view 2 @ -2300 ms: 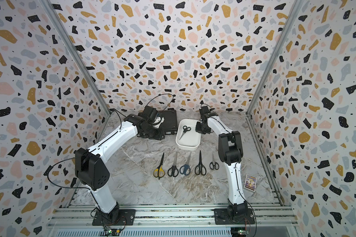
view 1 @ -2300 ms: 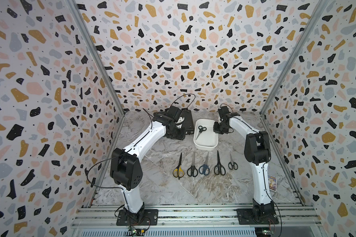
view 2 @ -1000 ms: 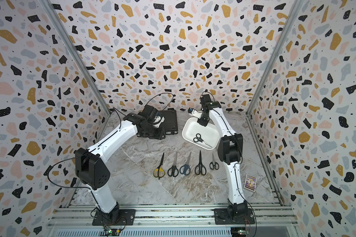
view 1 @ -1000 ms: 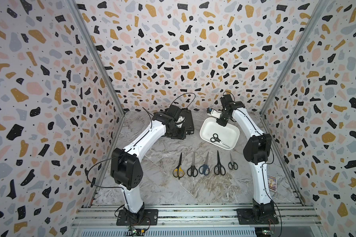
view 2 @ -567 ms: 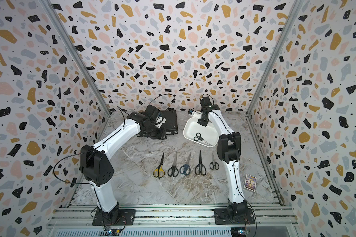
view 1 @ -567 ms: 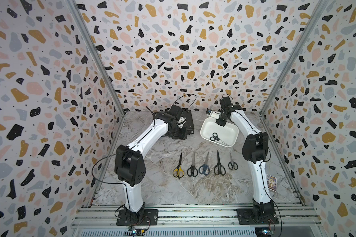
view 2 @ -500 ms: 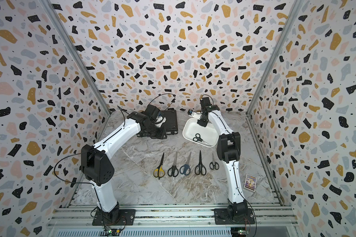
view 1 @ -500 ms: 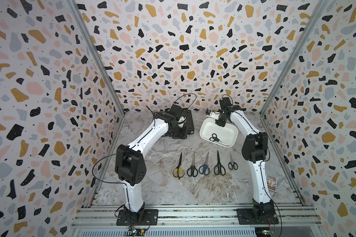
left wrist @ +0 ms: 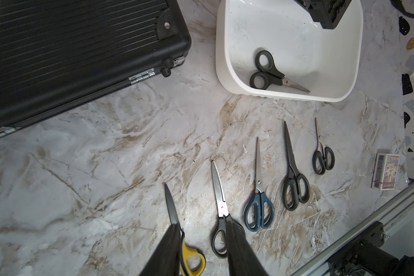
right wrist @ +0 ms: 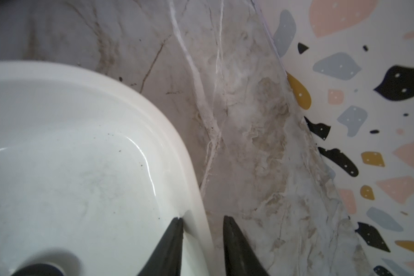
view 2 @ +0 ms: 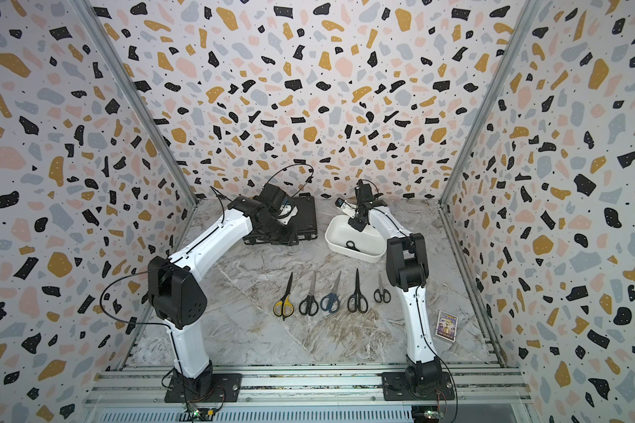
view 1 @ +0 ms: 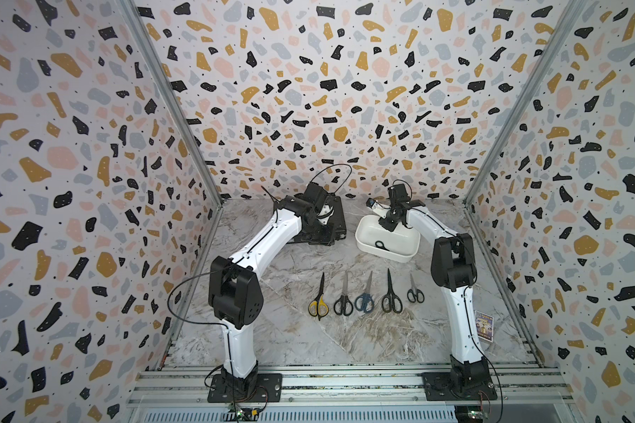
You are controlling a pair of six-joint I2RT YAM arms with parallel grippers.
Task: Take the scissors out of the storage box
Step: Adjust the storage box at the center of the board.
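Robot test cell, lab rig. Terrazzo-print panels (view 1: 308, 91) are closing in a marble-look tabletop (view 1: 272, 340) at 9, 12 and 3 o'clock. Left arm (view 1: 257, 249) and right arm (view 1: 459, 318) are standing bolted to an aluminium rail (view 1: 345, 382) running along 6 o'clock.

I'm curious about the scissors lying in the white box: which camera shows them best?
The left wrist view: the scissors lie whole in the box, black handles and steel blades clear. In both top views they are small, mostly a handle loop. The right wrist view catches only a dark blurred sliver.
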